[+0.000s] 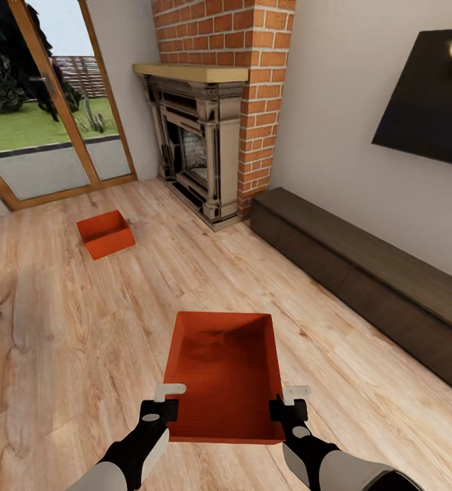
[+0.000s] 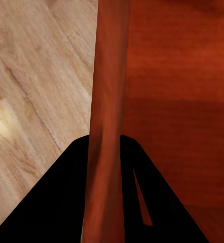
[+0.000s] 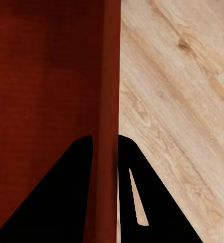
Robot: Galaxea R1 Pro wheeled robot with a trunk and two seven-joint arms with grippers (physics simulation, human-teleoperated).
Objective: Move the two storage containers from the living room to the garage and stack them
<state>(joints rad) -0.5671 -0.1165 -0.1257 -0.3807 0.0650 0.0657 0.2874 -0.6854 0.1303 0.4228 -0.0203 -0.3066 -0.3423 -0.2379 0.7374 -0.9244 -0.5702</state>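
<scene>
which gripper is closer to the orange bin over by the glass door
Left. The left gripper clamps the near container's left wall, on the side toward the far container; the right gripper clamps its right wall, farther away.

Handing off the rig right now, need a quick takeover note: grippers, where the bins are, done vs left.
Left gripper: shut on the left side wall of the near orange-red rectangular open bin; the left wrist view shows that wall between its fingers.
Right gripper: shut on the same bin's right wall, fingers either side.
Second orange-red bin: on the light wood-plank floor, farther off to the left, near the glass patio door, untouched.
Done: two-handed grip on the first bin, in the room with the brick fireplace.
Left: carry both bins to the garage, set one on the floor there, stack the other on it.
</scene>
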